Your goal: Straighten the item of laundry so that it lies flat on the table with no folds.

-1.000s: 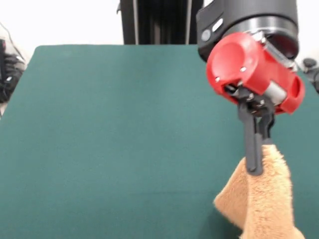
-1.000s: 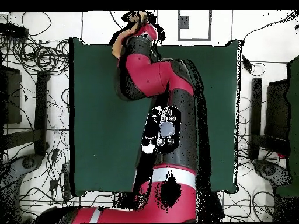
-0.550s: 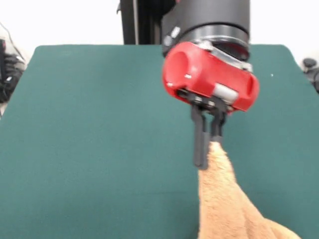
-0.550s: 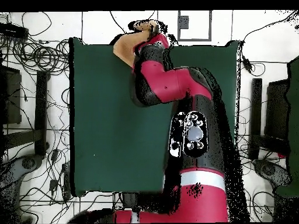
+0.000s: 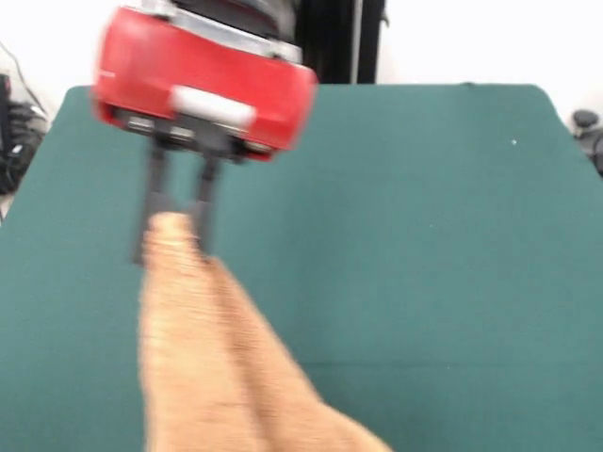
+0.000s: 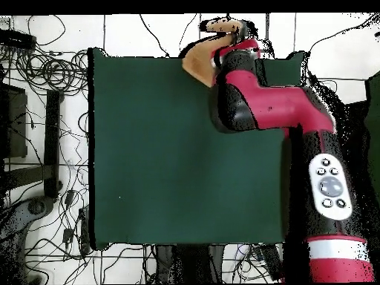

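Observation:
The item of laundry (image 5: 203, 367), a tan-orange fluffy towel, hangs in a long bunched fold from my gripper (image 5: 175, 237) over the left part of the green table (image 5: 433, 235). Its upper corner is pinched between the two black fingers (image 5: 149, 202), and its lower part runs out of the bottom edge of the front view. The gripper is shut on the towel below the red wrist head (image 5: 203, 80). In the overhead view the towel (image 6: 202, 61) shows at the table's (image 6: 148, 148) top edge beside the red arm (image 6: 260, 104), with the gripper partly in view.
Tangled cables (image 6: 52, 70) and dark stands (image 6: 52, 141) lie on the floor around the table in the overhead view. A black column (image 5: 334, 42) rises behind the table's far edge. A dark object (image 5: 586, 127) sits off the right side.
The gripper has swept far to the left in the front view, pulling the towel with it across the table. In the overhead view the arm has swung right.

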`<state>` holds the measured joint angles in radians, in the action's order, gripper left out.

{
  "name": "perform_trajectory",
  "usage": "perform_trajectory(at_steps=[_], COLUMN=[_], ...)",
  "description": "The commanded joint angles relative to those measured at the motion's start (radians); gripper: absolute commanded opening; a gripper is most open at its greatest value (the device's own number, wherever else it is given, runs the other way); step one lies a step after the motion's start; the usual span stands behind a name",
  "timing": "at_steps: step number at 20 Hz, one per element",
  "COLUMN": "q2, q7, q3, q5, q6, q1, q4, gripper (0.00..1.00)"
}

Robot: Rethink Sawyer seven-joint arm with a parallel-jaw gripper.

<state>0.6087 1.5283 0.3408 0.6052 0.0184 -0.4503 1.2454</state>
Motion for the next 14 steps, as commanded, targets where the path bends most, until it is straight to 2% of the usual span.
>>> perform_trajectory(at_steps=[1, 5, 14], q2=[0.046, 0.02, 0.005], q7=[-0.234, -0.259, -0.232], q3=[0.312, 0.364, 0.395], q5=[0.052, 0.092, 0.166], q6=[0.221, 0.235, 0.258], q1=[-0.103, -0.145, -0.157], q4=[0.159, 0.152, 0.148], gripper=[0.0, 0.0, 0.0])
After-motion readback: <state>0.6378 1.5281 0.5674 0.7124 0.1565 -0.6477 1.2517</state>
